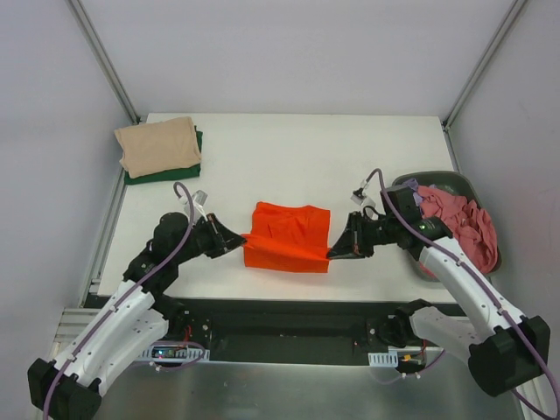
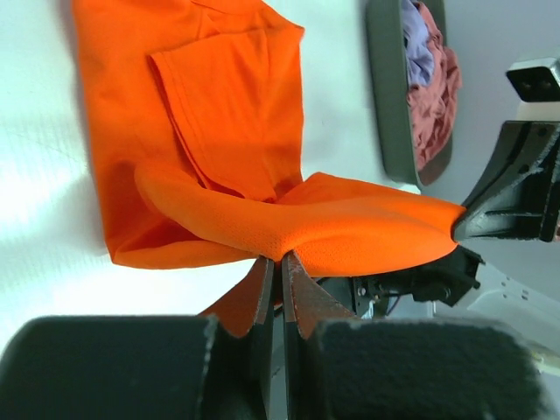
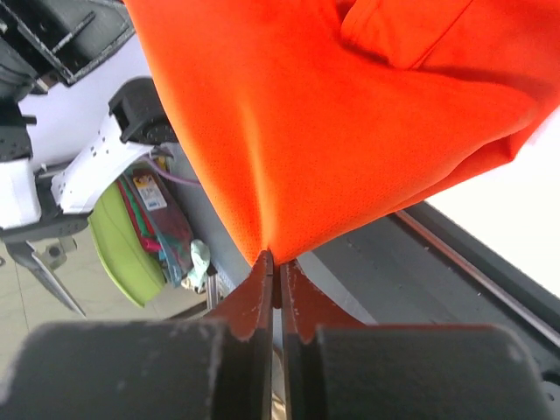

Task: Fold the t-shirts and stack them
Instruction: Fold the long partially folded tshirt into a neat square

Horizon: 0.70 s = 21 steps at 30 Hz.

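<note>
At the far left corner of the counter [image 1: 262, 140] lies a stack of two t-shirts: a folded beige shirt [image 1: 157, 144] on top of a dark green shirt [image 1: 157, 178], which shows only along the stack's near and right edges. The stack reaches the left edge. Bare white surface runs from there across the far half of the counter to the right edge.

The left gripper [image 1: 240, 238] is closed tight on the near-left corner of the orange shirt [image 1: 287, 232]. This one shirt sits mid-counter, close to the near edge. Its far part lies flat and partly folded, and its near hem is lifted and stretched between the two grippers. The right gripper [image 1: 333, 253] is pinched shut on the near-right corner.

At the right edge, overhanging it, sits one dark grey basket [image 1: 437, 177]. It holds a crumpled pink shirt [image 1: 464, 223] and a lilac shirt [image 2: 418, 48]. Five shirts show in all, one of each colour
</note>
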{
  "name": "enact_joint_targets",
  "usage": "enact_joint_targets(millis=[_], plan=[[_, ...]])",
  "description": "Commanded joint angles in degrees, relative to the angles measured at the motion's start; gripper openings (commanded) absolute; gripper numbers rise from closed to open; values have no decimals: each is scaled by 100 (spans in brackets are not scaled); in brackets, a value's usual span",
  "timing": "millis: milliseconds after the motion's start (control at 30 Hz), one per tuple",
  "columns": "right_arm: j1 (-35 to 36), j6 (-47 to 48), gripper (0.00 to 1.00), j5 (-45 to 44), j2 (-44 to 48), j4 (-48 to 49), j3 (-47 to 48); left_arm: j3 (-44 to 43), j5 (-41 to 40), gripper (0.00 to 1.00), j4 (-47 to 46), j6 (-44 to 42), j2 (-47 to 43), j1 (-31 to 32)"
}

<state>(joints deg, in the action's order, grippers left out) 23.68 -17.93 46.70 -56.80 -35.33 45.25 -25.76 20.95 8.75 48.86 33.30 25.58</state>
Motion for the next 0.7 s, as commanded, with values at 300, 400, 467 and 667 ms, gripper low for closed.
enact_joint_targets(millis=[300, 400, 467, 667], plan=[[-654, -254, 1, -934, -1184, 904, 906, -1361, -1778, 0, -339, -649, 2047, 26], [-803, -333, 1, -1215, -1509, 1220, 1055, -1782, -2015, 0, -366, -825, 2627, 26], [-874, -395, 1, -1443, -1755, 1353, 1169, -1993, -2216, 0, -383, -922, 3022, 17], [-1050, -456, 1, -2050, -2493, 1792, 1398, -2767, -2385, 0, -418, -1080, 4420, -44]])
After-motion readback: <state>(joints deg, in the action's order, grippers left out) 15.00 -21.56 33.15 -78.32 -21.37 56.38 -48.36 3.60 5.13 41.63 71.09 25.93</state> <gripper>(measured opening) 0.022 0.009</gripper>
